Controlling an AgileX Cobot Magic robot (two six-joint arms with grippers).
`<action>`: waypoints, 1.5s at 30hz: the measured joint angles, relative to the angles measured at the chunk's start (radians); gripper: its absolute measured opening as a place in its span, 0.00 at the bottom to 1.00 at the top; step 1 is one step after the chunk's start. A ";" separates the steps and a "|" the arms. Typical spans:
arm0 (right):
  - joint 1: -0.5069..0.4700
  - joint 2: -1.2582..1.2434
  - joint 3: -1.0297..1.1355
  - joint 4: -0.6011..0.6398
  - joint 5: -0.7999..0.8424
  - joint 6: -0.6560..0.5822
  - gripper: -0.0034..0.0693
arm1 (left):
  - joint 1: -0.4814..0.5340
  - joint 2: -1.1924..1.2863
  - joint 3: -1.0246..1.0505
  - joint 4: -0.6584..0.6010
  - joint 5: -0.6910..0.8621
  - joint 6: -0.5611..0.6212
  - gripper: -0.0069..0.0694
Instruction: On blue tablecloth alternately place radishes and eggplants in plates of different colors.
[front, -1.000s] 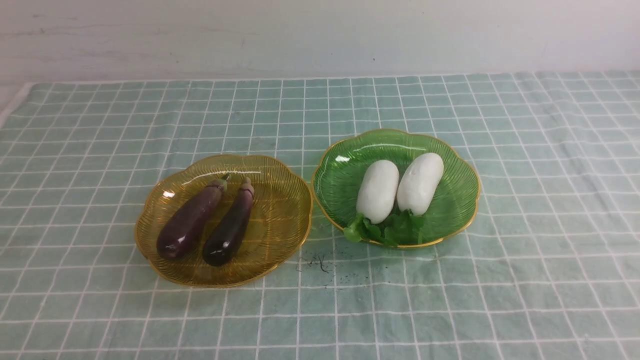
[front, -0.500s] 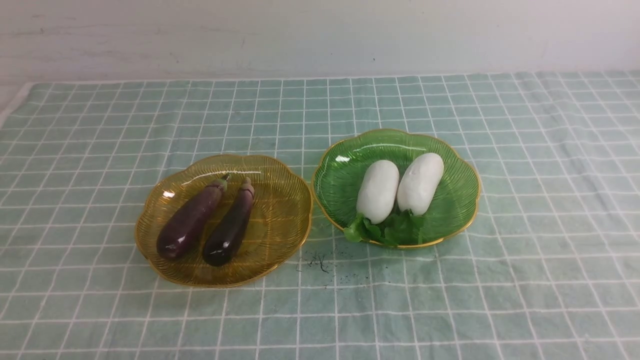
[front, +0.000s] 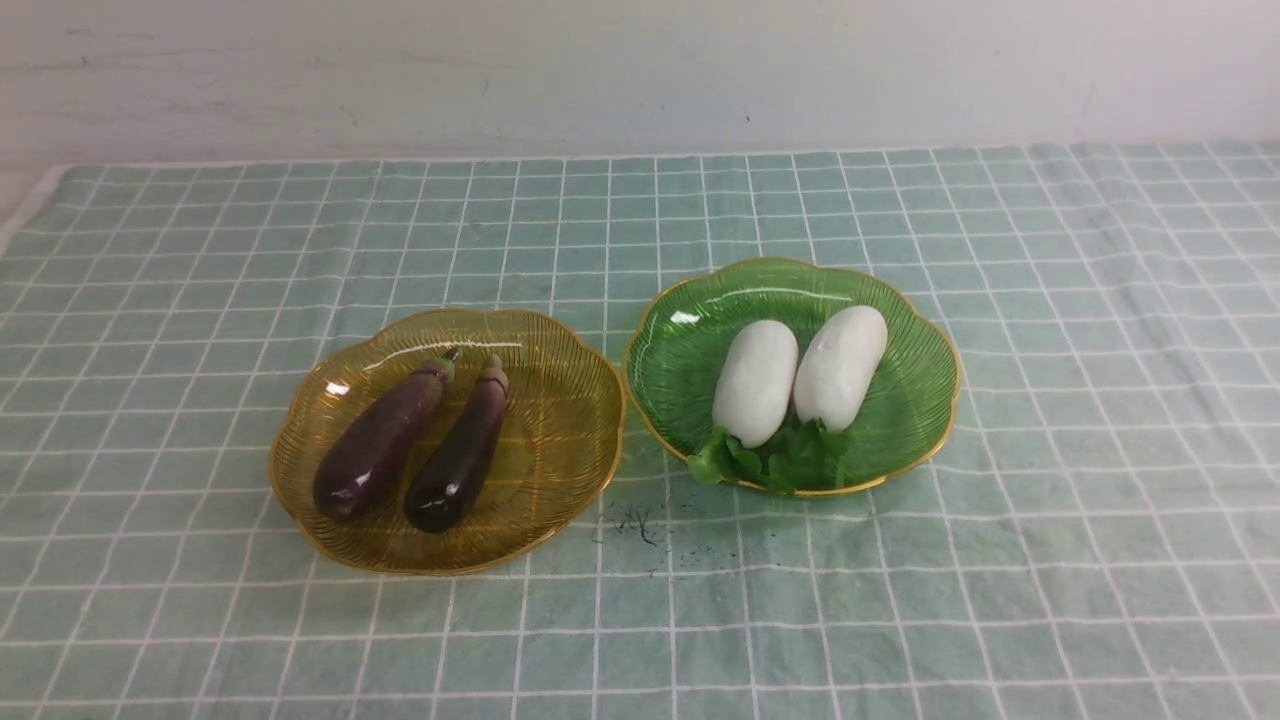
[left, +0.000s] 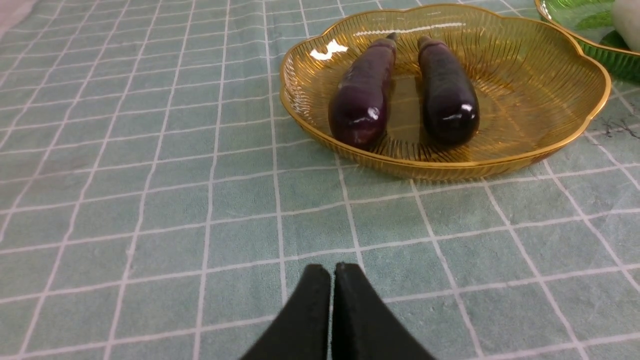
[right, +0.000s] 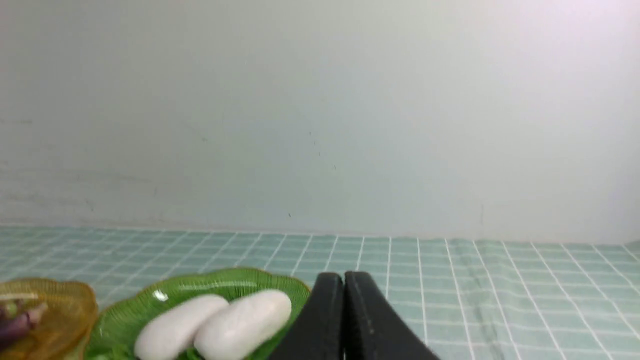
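Observation:
On the blue tablecloth (front: 1050, 330), the amber-yellow plate (front: 565, 440) holds two dark purple eggplants (front: 380, 445) (front: 460, 450) side by side. The green plate (front: 900, 410) to its right holds two white radishes (front: 756, 382) (front: 841, 366), green leaves toward me. Neither gripper shows in the front view. My left gripper (left: 332, 272) is shut and empty over bare cloth, short of the amber-yellow plate (left: 550, 75) and its eggplants (left: 362, 95) (left: 446, 95). My right gripper (right: 344, 280) is shut and empty, moving down, still high and short of the green plate (right: 125, 320) with the radishes (right: 175, 327) (right: 242, 322).
A pale wall (front: 640, 70) runs behind the table's far edge. A small dark smudge (front: 635, 522) marks the cloth in front of the gap between the plates. The cloth's left edge (front: 25, 215) shows at the far left.

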 joint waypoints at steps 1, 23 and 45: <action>-0.006 0.000 0.013 -0.007 0.005 0.001 0.03 | 0.000 0.000 0.000 0.000 0.000 0.000 0.08; -0.155 0.001 0.146 -0.022 0.141 0.005 0.03 | 0.000 0.000 0.000 0.000 0.000 0.000 0.08; -0.155 0.001 0.145 -0.021 0.144 0.005 0.03 | 0.000 0.000 0.000 0.000 0.000 0.000 0.08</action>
